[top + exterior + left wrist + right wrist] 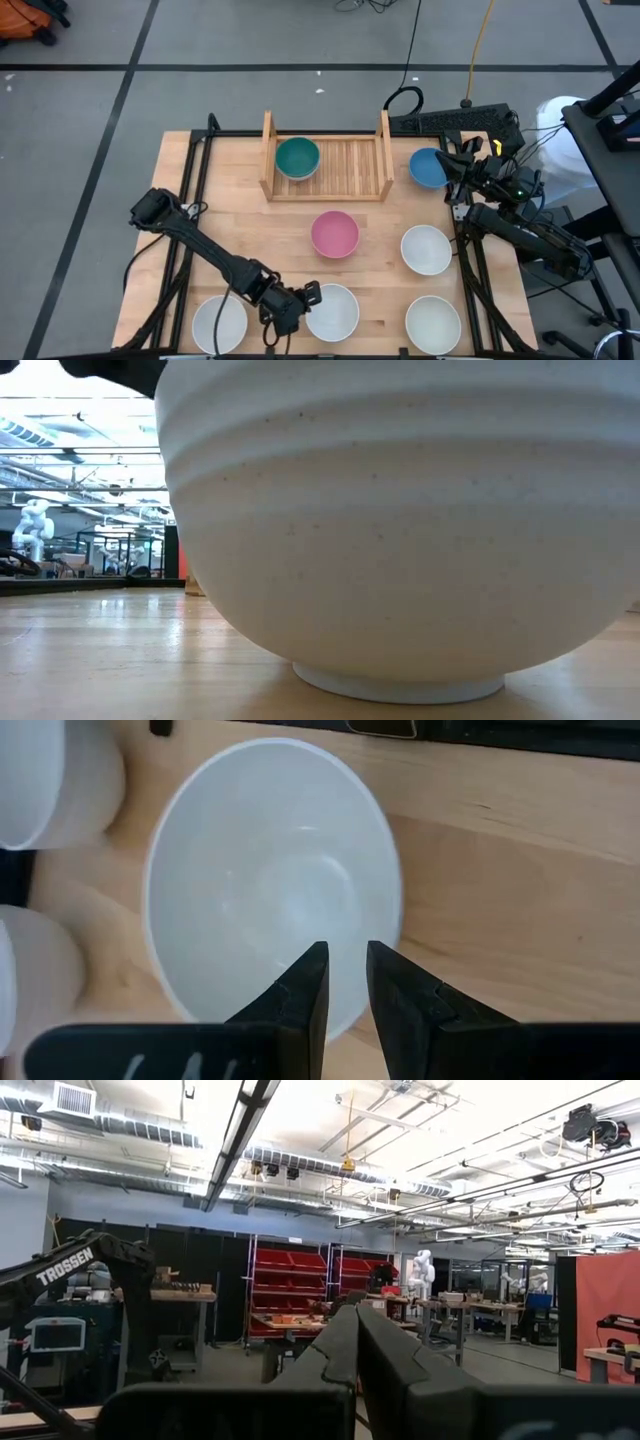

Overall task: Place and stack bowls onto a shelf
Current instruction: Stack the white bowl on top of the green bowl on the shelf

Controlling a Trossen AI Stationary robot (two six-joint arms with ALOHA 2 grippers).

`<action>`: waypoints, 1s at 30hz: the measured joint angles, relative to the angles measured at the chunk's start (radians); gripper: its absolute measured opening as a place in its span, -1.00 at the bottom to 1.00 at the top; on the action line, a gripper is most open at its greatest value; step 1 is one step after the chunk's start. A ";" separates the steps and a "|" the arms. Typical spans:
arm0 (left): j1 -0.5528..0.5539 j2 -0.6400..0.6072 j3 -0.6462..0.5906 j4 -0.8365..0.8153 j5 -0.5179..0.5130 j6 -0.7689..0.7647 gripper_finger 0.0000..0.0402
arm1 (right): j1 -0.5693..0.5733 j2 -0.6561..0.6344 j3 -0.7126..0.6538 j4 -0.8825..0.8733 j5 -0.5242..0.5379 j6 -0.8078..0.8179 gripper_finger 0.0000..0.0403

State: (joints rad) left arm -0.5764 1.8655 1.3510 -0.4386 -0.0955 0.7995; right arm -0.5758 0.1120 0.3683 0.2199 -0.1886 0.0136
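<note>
The wooden shelf [340, 165] stands at the table's far middle, and a teal bowl [297, 158] rests on the left part of its slats. A blue bowl [427, 167] sits on the table just right of the shelf, and a pink bowl [334, 233] sits mid-table. Several white bowls stand nearer. My left gripper [303, 297] [346, 958] is narrowly open over the left rim of the near middle white bowl [333, 312] [270, 880] [400, 530]. My right gripper [452, 163] [356, 1320] is shut, waiting beside the blue bowl and pointing level into the room. My left gripper comes at the near middle white bowl from the table's left, slanting down. Its fingertips [316, 960] stand over the inside wall just past the rim [372, 1012]. I cannot tell whether they touch it. The bowl stands upright on its foot [398, 682].
Other white bowls sit at the near left [219, 324], near right [433, 325] and right middle [426, 249]. The shelf's right half [355, 162] is bare slats between two upright side boards. There is open tabletop [230, 220] left of the pink bowl.
</note>
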 joint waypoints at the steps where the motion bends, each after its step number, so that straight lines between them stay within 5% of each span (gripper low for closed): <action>1: 0.000 0.009 -0.001 -0.008 0.005 -0.001 -0.61 | 0.000 0.000 0.000 0.000 0.000 0.000 -1.00; 24: 0.052 0.112 0.011 0.045 0.076 0.001 -0.61 | 0.000 0.000 0.000 -0.002 0.000 -0.001 -1.00; 30: 0.079 0.123 0.013 0.051 0.068 -0.119 -0.65 | 0.000 0.000 0.000 -0.003 0.000 0.000 -1.00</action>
State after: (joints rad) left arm -0.4970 1.9884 1.3637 -0.3880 -0.0271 0.6801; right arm -0.5758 0.1121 0.3683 0.2172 -0.1886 0.0135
